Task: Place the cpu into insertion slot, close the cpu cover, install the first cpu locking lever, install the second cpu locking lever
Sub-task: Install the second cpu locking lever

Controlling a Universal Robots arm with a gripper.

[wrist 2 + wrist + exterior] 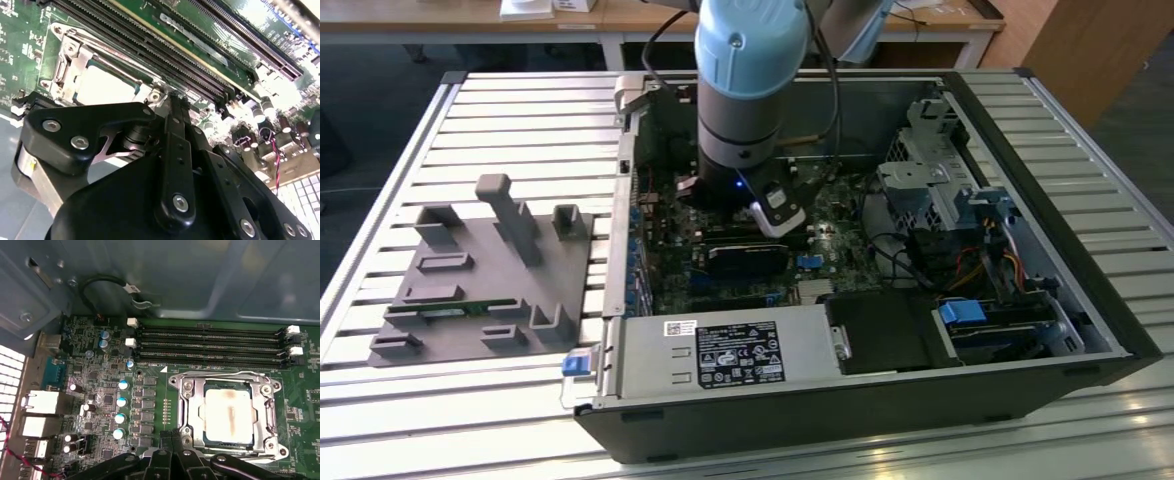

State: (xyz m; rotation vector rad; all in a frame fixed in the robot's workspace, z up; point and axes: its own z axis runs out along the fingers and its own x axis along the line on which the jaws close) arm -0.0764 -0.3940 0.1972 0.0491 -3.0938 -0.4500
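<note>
The cpu (229,412) sits in the insertion slot (197,415), cpu cover (268,415) down; the gripper (172,440) fingers meet at its rim.

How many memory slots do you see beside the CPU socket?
4 memory slots, all in the first wrist view, lying parallel between the case wall and the cpu cover, farthest to nearest. None looks hidden.

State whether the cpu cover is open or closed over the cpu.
Closed: the cpu cover lies flat around the cpu, framing its top.
</note>
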